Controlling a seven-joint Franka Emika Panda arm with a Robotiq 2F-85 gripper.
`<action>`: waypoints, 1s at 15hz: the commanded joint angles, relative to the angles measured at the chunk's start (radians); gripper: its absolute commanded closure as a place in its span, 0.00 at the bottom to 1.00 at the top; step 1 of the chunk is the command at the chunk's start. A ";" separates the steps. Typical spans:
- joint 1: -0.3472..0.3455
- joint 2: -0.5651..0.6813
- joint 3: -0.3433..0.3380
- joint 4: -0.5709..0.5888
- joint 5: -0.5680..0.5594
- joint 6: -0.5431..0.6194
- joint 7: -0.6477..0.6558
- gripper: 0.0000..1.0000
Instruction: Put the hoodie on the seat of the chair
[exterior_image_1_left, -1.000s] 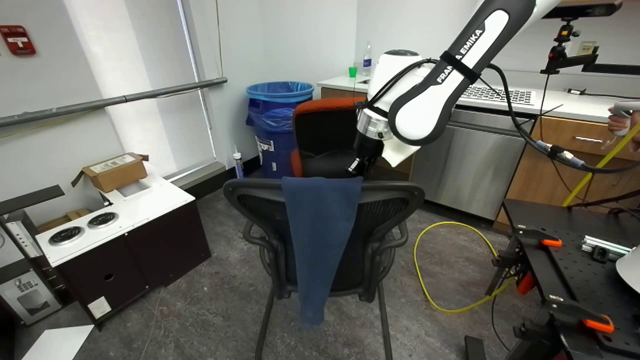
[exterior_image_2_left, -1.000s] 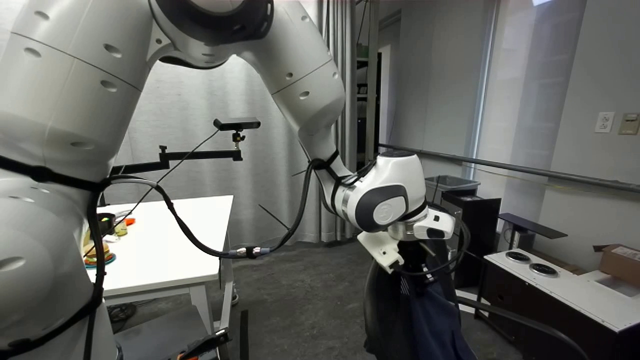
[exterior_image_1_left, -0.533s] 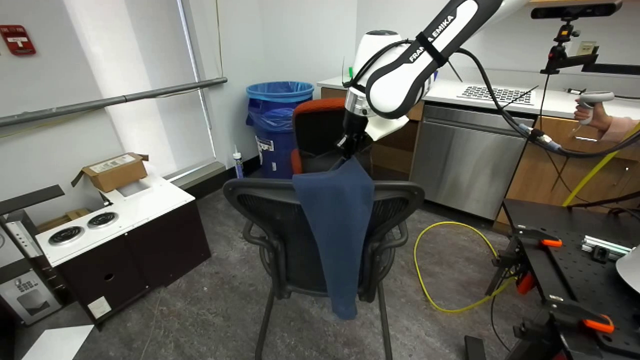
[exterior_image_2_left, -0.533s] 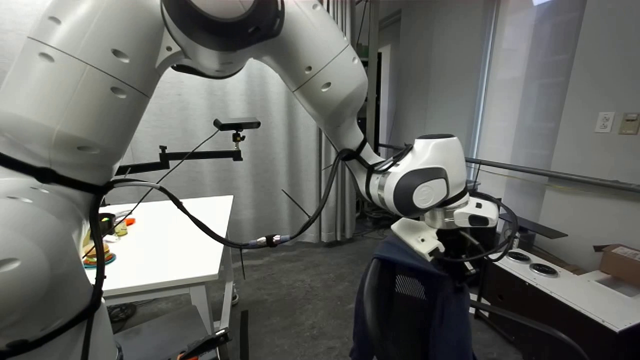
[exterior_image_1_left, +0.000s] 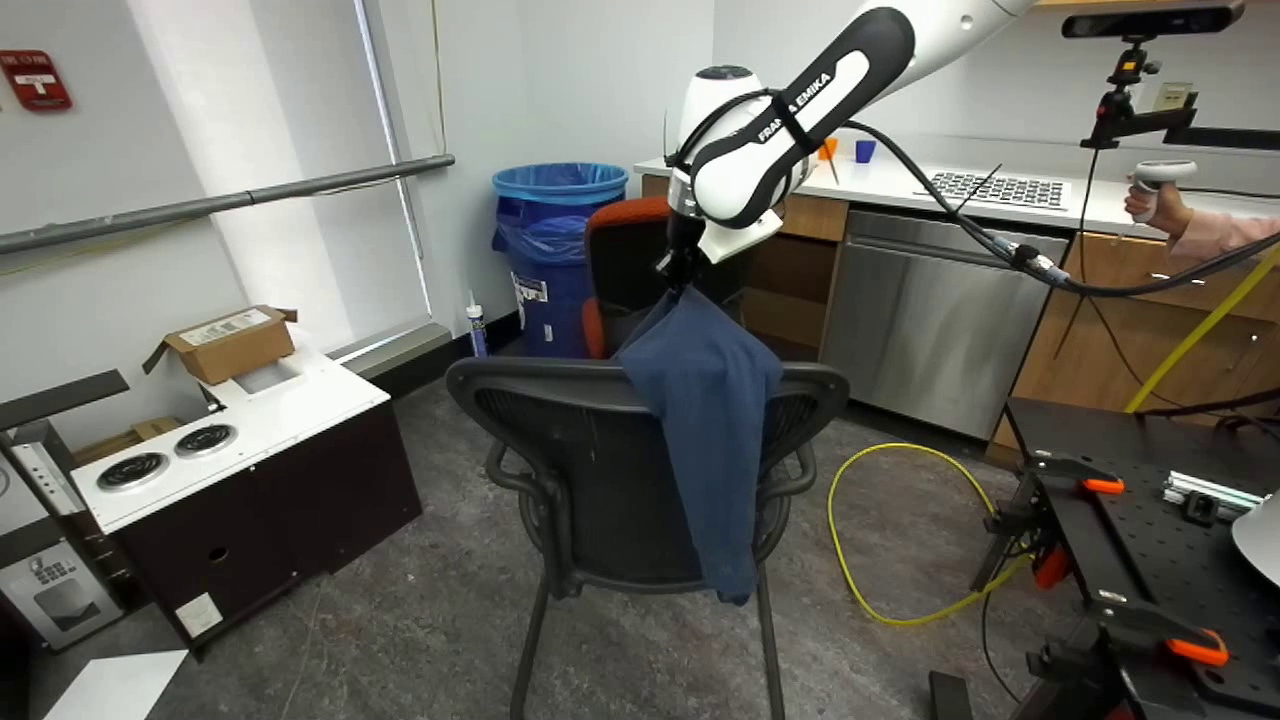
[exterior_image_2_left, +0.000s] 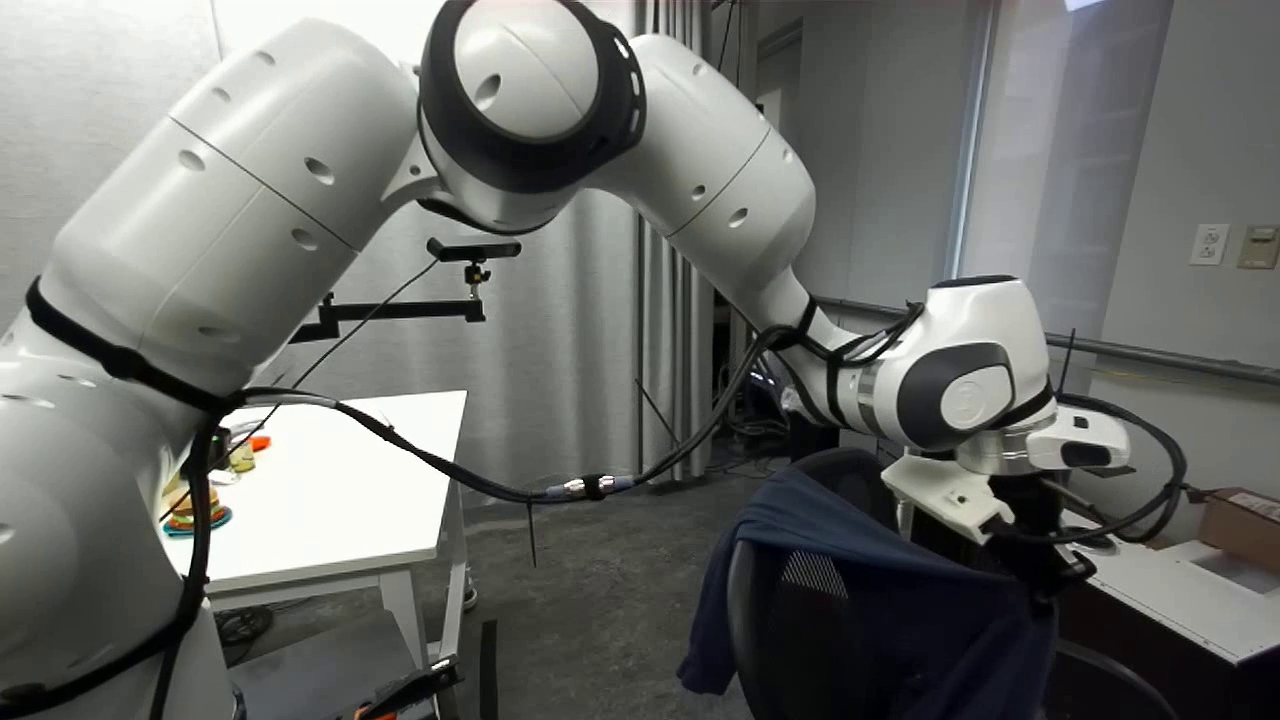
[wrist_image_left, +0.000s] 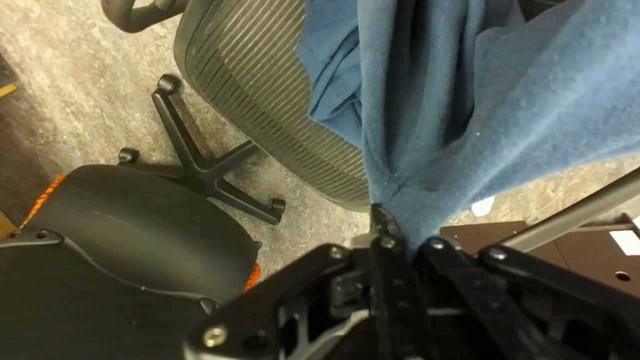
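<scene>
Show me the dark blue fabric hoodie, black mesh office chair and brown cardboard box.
Dark blue hoodie (exterior_image_1_left: 712, 430), in an exterior view: hanging cloth.
Black mesh chair (exterior_image_1_left: 608, 488), in an exterior view: backrest mesh.
Brown cardboard box (exterior_image_1_left: 245, 352), in an exterior view: front side.

1. The hoodie (exterior_image_1_left: 712, 390), centre of an exterior view, is plain navy.
2. The chair (exterior_image_1_left: 610, 475) there is black, its seat (wrist_image_left: 270, 85) finely striped at the wrist view's top.
3. The hand (wrist_image_left: 407, 235), bottom of that view, is black.

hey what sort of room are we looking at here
Probably a robotics lab: there's a large robot arm, a mounted camera and what looks like a white handheld controller.
</scene>
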 joint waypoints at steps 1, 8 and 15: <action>-0.036 0.106 -0.029 0.203 -0.032 -0.079 0.040 0.99; -0.117 0.255 -0.094 0.504 -0.047 -0.188 0.097 0.99; -0.200 0.397 -0.156 0.786 -0.045 -0.327 0.146 0.99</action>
